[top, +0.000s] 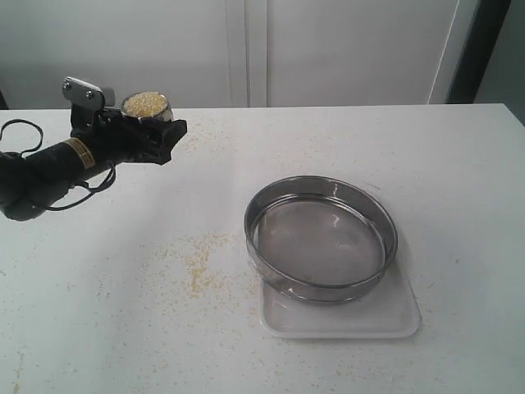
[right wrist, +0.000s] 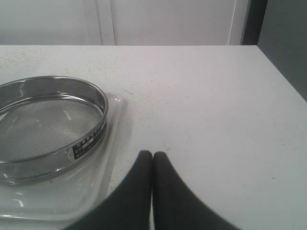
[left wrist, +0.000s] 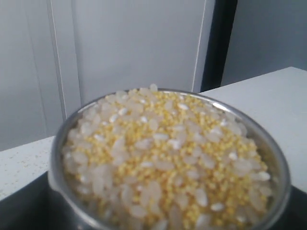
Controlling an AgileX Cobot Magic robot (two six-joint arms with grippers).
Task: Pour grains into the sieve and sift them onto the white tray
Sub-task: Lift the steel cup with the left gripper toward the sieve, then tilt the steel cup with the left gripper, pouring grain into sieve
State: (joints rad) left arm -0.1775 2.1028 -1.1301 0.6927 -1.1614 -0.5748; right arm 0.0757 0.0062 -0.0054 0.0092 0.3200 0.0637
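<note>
My left gripper [top: 160, 127] is at the table's far left, its jaws closed round a small steel cup [top: 148, 116] heaped with grains [top: 145, 103]. Close up, the mix of yellow meal and pale grains [left wrist: 168, 158] fills the cup [left wrist: 284, 175] to the rim, with a dark finger [left wrist: 19, 206] beside it. The empty sieve [top: 312, 289] rests on the white tray [top: 394, 316] right of centre. My right gripper [right wrist: 152, 154] is shut and empty, low over the table next to the tray [right wrist: 62, 196] and sieve [right wrist: 88, 143]; the exterior view does not show it.
Spilled grains [top: 201, 263] lie scattered on the white table [top: 459, 164] left of the sieve, with finer specks further back. A black cable [top: 20, 127] loops behind the left arm. A white wall panel stands behind the table.
</note>
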